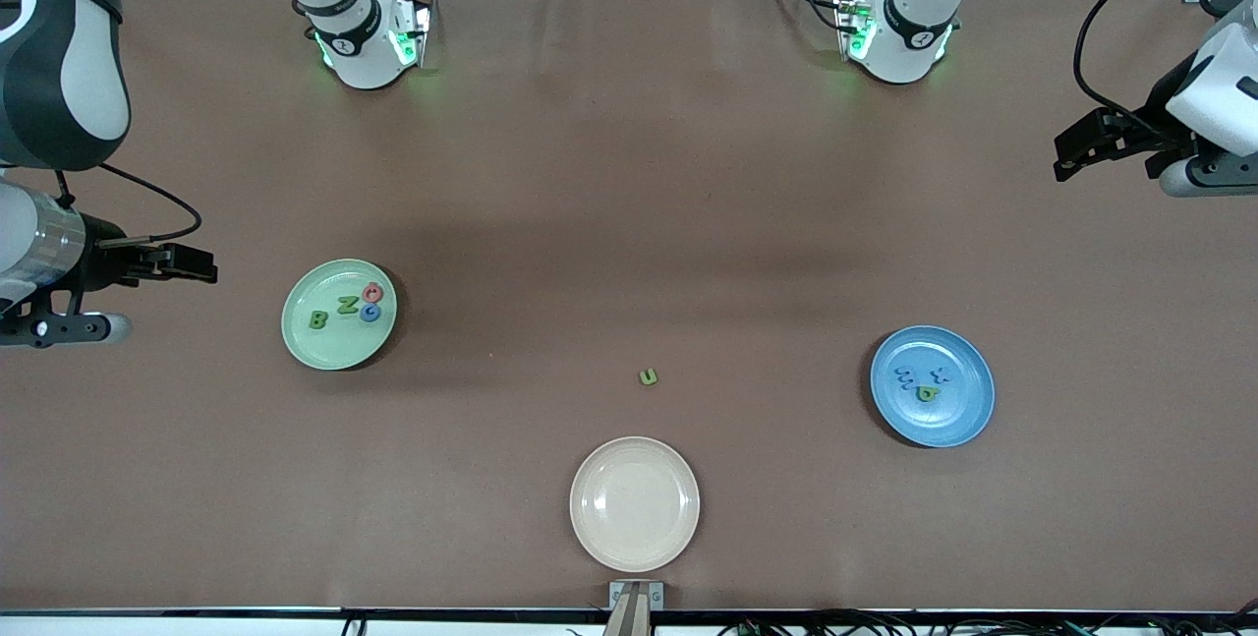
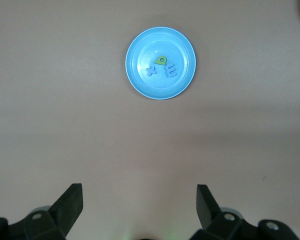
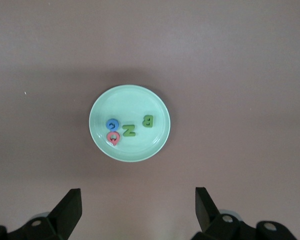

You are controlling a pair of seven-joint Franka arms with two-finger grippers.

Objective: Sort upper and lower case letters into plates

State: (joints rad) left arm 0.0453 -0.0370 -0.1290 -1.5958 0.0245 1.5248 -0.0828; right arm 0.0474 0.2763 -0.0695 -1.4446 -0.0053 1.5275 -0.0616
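Your left gripper [image 2: 139, 202] hangs with fingers spread wide and empty over the table's left-arm end; your right gripper [image 3: 138, 205] waits likewise spread at the right-arm end. One small green letter [image 1: 648, 377] lies loose between the green plate [image 1: 305, 346] and blue plate [image 1: 968, 420], just farther from the camera than the cream plate [image 1: 635, 548]. It looks light, thin and stiff: pinch its outer edges. Bare table [image 1: 629, 174] surrounds it.

I see the mint green plate [image 1: 339, 314] flat toward the right arm's end, holding four letters, the blue plate [image 1: 932, 385] flat toward the left arm's end, holding three; a green letter u [image 1: 648, 377] lies on the table between them.
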